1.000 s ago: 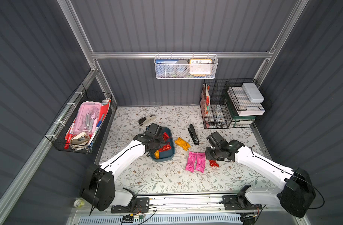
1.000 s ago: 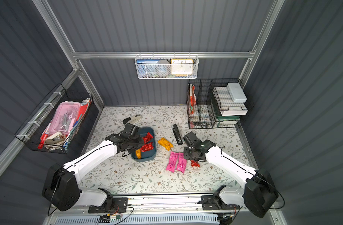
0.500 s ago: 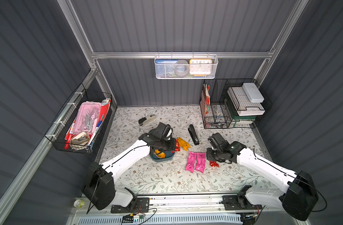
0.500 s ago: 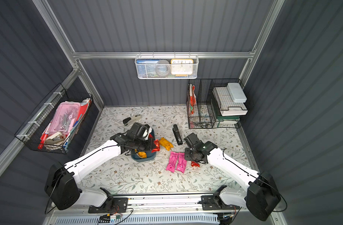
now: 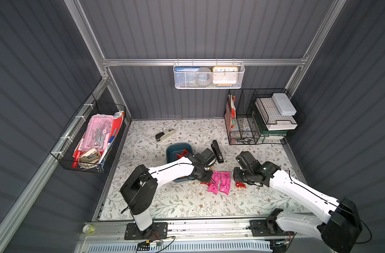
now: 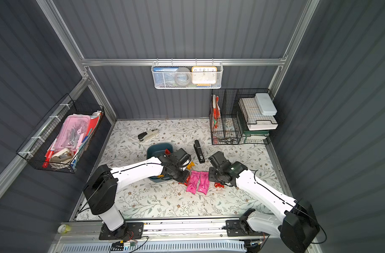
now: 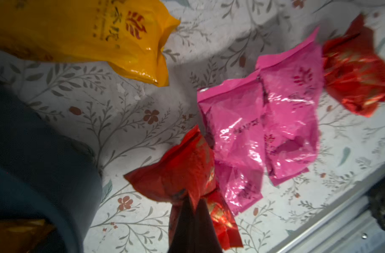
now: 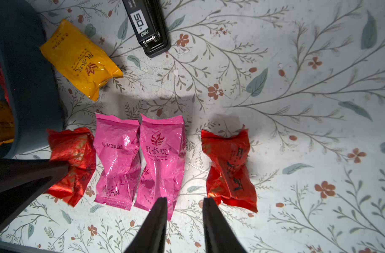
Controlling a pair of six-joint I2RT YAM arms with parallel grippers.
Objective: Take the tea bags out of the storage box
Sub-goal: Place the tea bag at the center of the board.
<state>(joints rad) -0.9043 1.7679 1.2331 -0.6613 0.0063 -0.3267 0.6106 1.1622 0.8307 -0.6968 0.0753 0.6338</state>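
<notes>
dark grey ribbed walls (image 5: 198, 32) closing in on three sides; a silver frame rail (image 5: 143, 62) running across the back one, and there's a white mesh basket (image 5: 187, 81) hanging off it with a yellow-rimmed clock (image 5: 224, 75) tucked inside; over on the left wall, a black wire basket (image 5: 62, 160) with a pink case (image 5: 97, 131) lying in it; far right corner, a black wire rack (image 5: 241, 131) standing on the table, white trays (image 5: 279, 126) stacked in the part nearest the side wall; the tabletop (image 5: 187, 203) is pale with a leafy floral print; light's even, shadows soft; a metal track (image 5: 209, 225) along the near edge
</notes>
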